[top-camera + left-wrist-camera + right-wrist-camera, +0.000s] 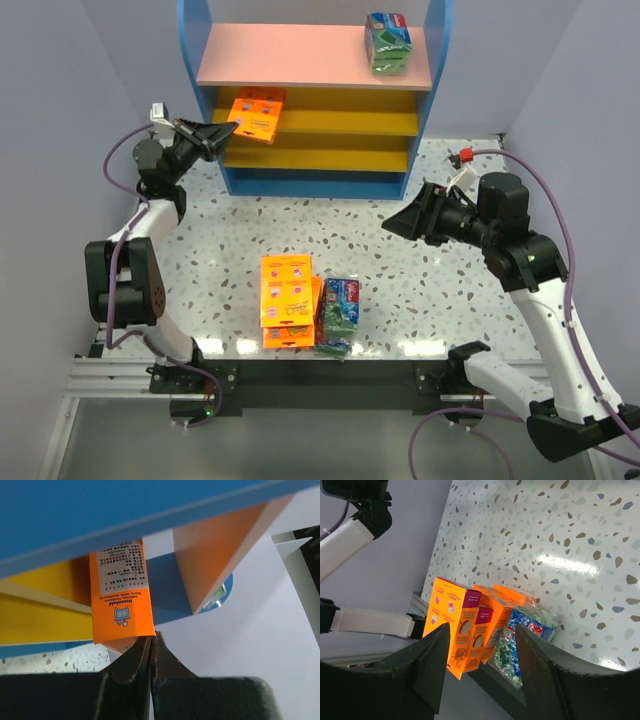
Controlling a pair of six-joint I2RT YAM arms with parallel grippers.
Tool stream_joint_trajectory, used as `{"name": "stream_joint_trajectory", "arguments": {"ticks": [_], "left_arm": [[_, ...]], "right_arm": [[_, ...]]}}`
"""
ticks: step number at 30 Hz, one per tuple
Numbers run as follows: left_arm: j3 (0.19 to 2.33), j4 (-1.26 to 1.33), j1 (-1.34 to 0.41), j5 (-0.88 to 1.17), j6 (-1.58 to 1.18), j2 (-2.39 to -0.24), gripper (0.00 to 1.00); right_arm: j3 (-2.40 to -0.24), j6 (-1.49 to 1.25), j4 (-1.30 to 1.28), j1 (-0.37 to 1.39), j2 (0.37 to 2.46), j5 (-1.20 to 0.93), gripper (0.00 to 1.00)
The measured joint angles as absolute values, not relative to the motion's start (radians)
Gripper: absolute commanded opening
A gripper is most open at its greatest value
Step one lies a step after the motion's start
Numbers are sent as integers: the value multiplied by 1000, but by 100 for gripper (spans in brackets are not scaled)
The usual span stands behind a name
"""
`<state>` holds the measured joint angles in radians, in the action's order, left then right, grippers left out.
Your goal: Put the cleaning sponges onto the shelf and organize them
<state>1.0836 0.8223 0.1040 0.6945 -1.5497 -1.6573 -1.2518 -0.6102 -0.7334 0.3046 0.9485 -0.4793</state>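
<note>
The shelf [438, 60] stands at the back. One green-and-blue pack [388, 42] sits on its pink top board. An orange pack [255, 113] lies tilted on the upper yellow board, sticking out over its front left edge. My left gripper [225, 130] is shut, with its tips against that pack's near corner; the left wrist view shows the pack [120, 595] just above the closed tips [152, 636]. My right gripper [400, 225] is open and empty above the table. A stack of orange packs [287, 300] and green-and-blue packs [338, 315] lies near the front edge, also in the right wrist view [460, 630].
The lower yellow board [315, 160] and blue base [315, 185] show nothing on them. The speckled table [400, 290] runs between shelf and packs. A small red part [464, 156] sits by the right arm.
</note>
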Motion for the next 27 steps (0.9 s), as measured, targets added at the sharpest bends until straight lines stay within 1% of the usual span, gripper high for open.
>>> {"name": "stream_joint_trajectory", "arguments": {"ticks": [11, 22, 26, 27], "left_arm": [[1210, 818, 107, 622, -1580, -1786, 0], [1221, 807, 77, 546, -1610, -1809, 0], [1221, 807, 45, 512, -1617, -1813, 0], [1221, 807, 39, 506, -1617, -1813, 4]], "right_arm": [[-1252, -610, -735, 305, 949, -480, 61], [-1252, -610, -732, 305, 954, -482, 64], [-1252, -610, -731, 305, 960, -482, 68], [-1252, -610, -731, 305, 961, -482, 68]]}}
